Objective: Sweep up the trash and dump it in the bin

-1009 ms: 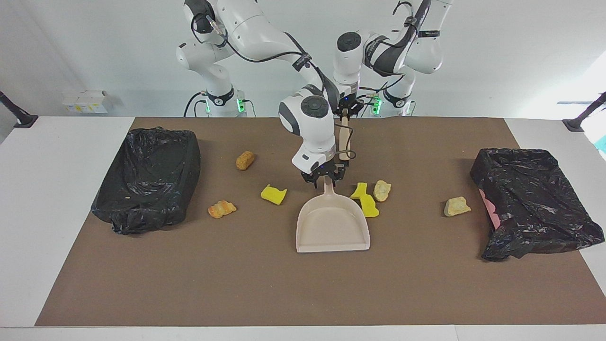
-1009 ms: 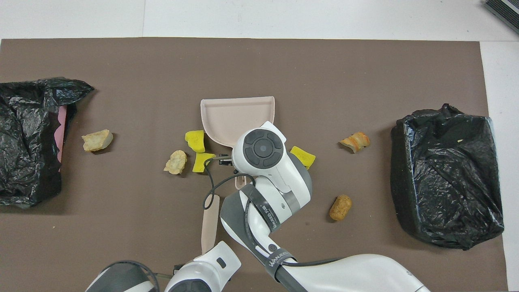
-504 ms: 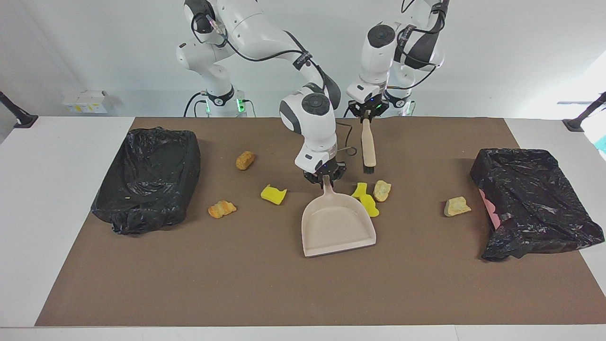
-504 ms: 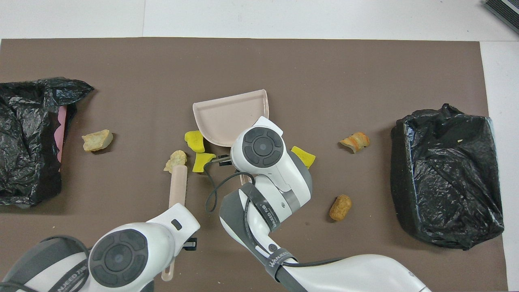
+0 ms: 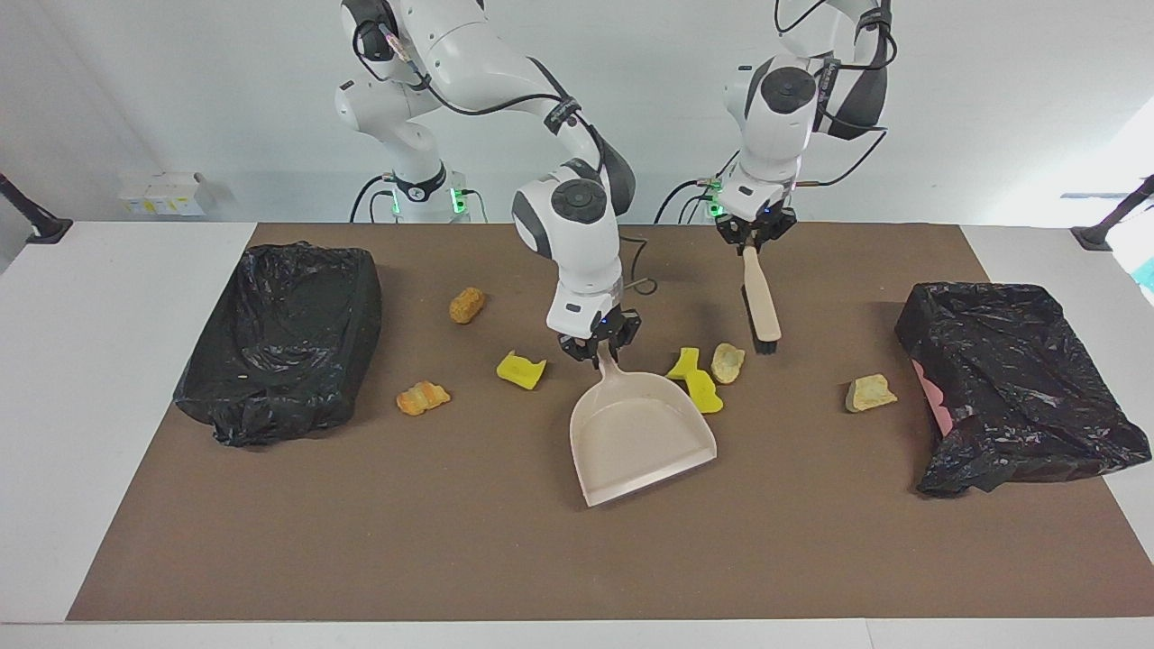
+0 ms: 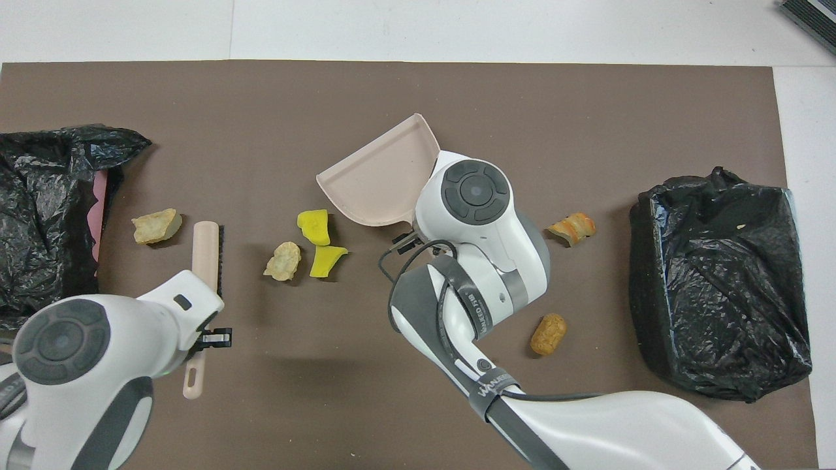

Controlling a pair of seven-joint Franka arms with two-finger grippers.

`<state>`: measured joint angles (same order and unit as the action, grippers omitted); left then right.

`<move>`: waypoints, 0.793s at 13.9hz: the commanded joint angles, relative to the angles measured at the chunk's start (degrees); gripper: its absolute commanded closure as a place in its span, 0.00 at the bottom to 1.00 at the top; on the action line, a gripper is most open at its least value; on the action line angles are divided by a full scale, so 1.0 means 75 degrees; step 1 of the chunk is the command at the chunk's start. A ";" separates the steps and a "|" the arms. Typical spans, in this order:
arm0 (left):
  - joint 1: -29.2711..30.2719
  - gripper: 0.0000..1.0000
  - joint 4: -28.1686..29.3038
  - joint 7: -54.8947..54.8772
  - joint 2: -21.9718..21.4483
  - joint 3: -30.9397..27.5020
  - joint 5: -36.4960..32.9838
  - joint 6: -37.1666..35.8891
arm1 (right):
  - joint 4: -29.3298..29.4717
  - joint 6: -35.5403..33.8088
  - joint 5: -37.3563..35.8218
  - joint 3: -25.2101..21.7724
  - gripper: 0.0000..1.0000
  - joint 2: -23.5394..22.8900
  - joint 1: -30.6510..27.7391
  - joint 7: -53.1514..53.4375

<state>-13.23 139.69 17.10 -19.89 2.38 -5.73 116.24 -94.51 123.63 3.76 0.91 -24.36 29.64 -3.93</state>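
A black-lined bin sits at the right arm's end of the table, with an orange-brown lump, an orange lump and a yellow lump of the trash spread between it and the right gripper. That gripper is clamped on the handle of the beige dustpan, whose long axis runs away from the robots, slanted a little toward the left arm's end, its open mouth pointing away from the gripper. Just beside the pan's handle lie two yellow lumps and a beige lump. The left gripper is closed on the handle of a brush, bristle end hanging down over the mat. Another beige lump lies near a second black-lined bin.
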 commanded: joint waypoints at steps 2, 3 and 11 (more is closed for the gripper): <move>0.1281 1.00 -0.0810 -0.1047 0.0857 0.0093 -0.0186 0.0415 | 0.0110 -0.0452 -0.0420 0.0077 1.00 0.0061 -0.0343 -0.2260; 0.1539 1.00 -0.1102 -0.1189 0.1102 0.0093 -0.0244 0.0450 | 0.0110 -0.0592 -0.0431 0.0077 1.00 0.0073 -0.0401 -0.2857; 0.2713 1.00 -0.2173 -0.1682 0.2945 0.0105 -0.1346 0.1176 | 0.0074 -0.1496 -0.1099 0.0077 1.00 0.0237 -0.0472 -0.5895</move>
<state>4.92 123.24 6.09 1.65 2.34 -14.79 123.51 -94.00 113.64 -3.04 1.05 -23.49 27.08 -43.58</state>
